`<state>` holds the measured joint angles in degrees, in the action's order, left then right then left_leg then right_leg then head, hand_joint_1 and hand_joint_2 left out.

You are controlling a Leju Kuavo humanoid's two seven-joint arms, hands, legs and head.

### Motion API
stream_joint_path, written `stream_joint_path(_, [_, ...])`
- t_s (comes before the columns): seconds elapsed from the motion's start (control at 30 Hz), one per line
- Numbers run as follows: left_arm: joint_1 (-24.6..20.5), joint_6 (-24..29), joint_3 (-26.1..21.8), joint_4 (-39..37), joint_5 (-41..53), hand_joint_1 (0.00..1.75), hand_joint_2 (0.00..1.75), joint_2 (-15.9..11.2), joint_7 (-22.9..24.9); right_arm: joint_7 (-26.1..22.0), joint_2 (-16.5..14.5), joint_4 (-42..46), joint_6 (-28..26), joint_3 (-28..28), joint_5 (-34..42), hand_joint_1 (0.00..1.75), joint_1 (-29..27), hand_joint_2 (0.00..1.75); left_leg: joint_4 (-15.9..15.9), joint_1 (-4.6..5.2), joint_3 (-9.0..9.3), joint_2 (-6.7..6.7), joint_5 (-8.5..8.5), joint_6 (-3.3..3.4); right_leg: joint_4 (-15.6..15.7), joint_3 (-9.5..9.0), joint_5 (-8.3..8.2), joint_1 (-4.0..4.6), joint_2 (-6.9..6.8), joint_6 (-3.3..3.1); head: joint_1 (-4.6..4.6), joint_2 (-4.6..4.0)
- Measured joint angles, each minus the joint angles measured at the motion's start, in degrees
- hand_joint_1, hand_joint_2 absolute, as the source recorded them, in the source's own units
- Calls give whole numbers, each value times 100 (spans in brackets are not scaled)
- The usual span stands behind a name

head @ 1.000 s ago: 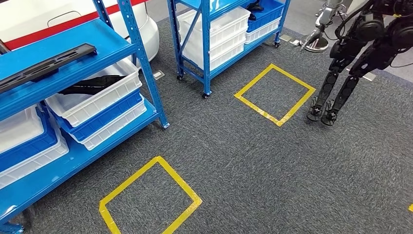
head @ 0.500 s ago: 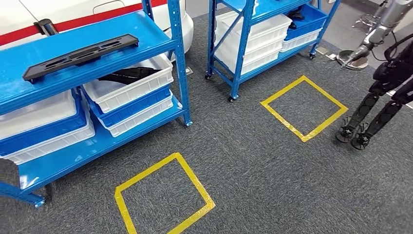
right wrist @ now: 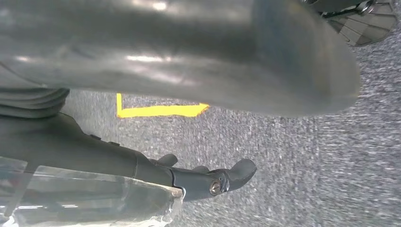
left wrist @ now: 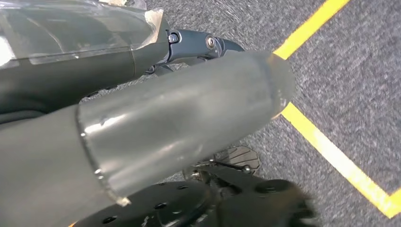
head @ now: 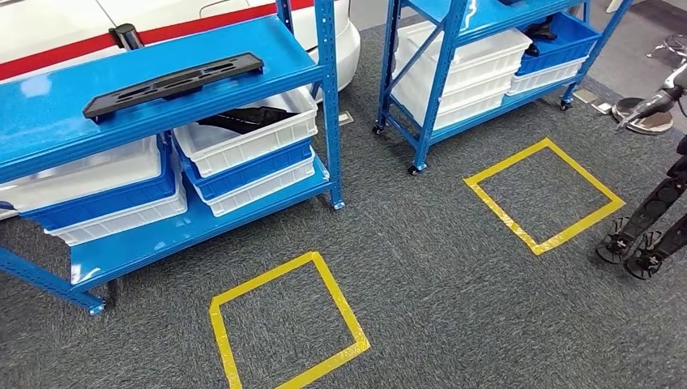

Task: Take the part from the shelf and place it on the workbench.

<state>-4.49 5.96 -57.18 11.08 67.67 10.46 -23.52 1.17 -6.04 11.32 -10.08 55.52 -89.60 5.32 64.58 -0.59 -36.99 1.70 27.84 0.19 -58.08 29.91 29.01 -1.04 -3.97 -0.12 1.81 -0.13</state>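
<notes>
- From the head view I see the part (head: 173, 83), a long black flat moulding, lying on the top level of the blue shelf (head: 328, 97) in the upper left of the frame, untouched and slightly slanted along the shelf board.
- Below it, white and blue bins (head: 247, 146) are stacked on the lower level; a dark object sits in the top white bin, mostly hidden by the shelf board above, and I cannot tell what it is.
- The left end of that shelf is cut off by the frame edge, so I cannot see how far it runs.
- A second blue shelf (head: 441, 81) stands in the upper middle, its top cropped away; more stacked bins sit on it.
- Behind the shelves a white car body with a red stripe (head: 57, 32) is partly visible.
- Two yellow tape squares mark the grey carpet: one at the bottom centre (head: 285, 324), one at the right (head: 544, 194).
- At the right edge stand the dark legs of another robot (head: 648, 231), cropped above the shins.
- In the left wrist view my left hand (left wrist: 208, 45) is mostly hidden behind a large blurred grey cover; only dark fingers show, nothing in them, though I cannot tell their pose.
- In the right wrist view my right hand (right wrist: 217, 179) shows dark fingers over carpet, holding nothing; I cannot tell whether they are spread or curled.
</notes>
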Motion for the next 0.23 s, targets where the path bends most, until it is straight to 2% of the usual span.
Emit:
stream_joint_path(0.03, [-8,2,0,1,-1,0,0,-1,2,0,-3,0,7,-5,-1,0,1,0,-315,20,165,89,-110,33,0,-20,22,18,-45,25,-4,0])
stream_joint_path(0.1, [-24,3,0,1,0,0,0,-2,7,0,-4,0,23,-13,-3,0,11,0,-572,70,289,160,-142,92,5,-47,56,47,-128,85,-9,0])
stream_joint_path(0.17, [-22,3,0,1,1,0,0,0,15,1,-2,0,32,-16,-3,0,34,0,-611,76,302,38,-162,152,15,-68,79,56,-182,150,-7,0])
stream_joint_path(0.23, [-14,4,0,0,2,0,0,7,23,0,3,1,36,-19,-3,0,49,0,-678,60,345,-45,-198,206,-35,-67,124,57,-95,189,-12,0])
